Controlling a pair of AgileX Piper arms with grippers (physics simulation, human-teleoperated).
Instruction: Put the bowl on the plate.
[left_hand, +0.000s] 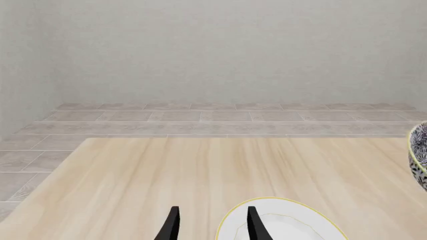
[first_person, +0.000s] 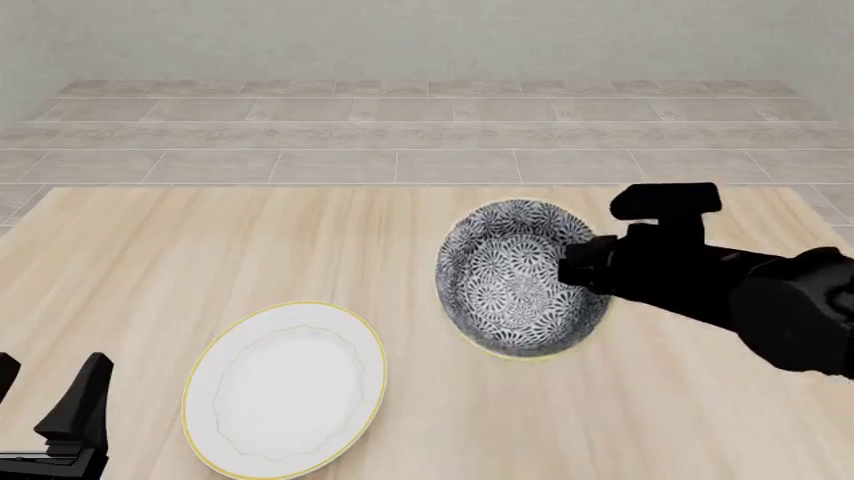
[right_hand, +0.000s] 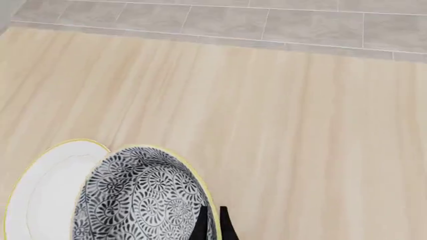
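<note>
The hard, smooth bowl (first_person: 521, 278) sits tipped up just right of the plate (first_person: 284, 387), looks lifted off the counter (first_person: 200, 260), and the right gripper (right_hand: 212, 224) jaws pinch its thin rim, the best hold; left gripper (left_hand: 212, 224) jaws gape empty

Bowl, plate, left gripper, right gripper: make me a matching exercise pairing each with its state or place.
Column one:
1. bowl
2. plate
3. left gripper
4. right gripper

Column two:
A. fingers apart, holding nothing, beside the plate
B. plain white, flat on the table, nothing on it
C. clamped on a yellowish rim
D. patterned, tilted, pinched at its edge

Pairs: 1-D, 2-B, 3-A, 4-C
</note>
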